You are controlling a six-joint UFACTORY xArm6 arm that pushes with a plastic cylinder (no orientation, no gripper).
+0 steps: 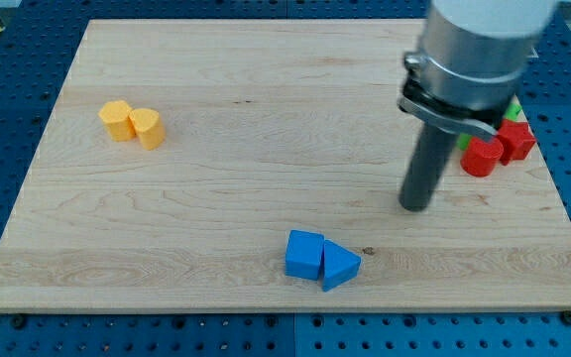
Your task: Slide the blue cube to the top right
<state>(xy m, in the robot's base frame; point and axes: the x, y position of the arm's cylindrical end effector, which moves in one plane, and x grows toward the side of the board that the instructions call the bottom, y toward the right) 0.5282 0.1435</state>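
Note:
The blue cube (304, 254) lies near the view's bottom centre of the wooden board (266, 129). A blue triangular block (339, 266) touches its right side. My tip (415, 206) rests on the board up and to the right of both blue blocks, clearly apart from them. The rod rises into the grey arm body at the view's top right.
Two yellow blocks (133, 123) sit together at the upper left. Two red blocks (499, 147) sit at the right edge, partly behind the arm, with a bit of a green block (513, 109) above them. Blue pegboard surrounds the board.

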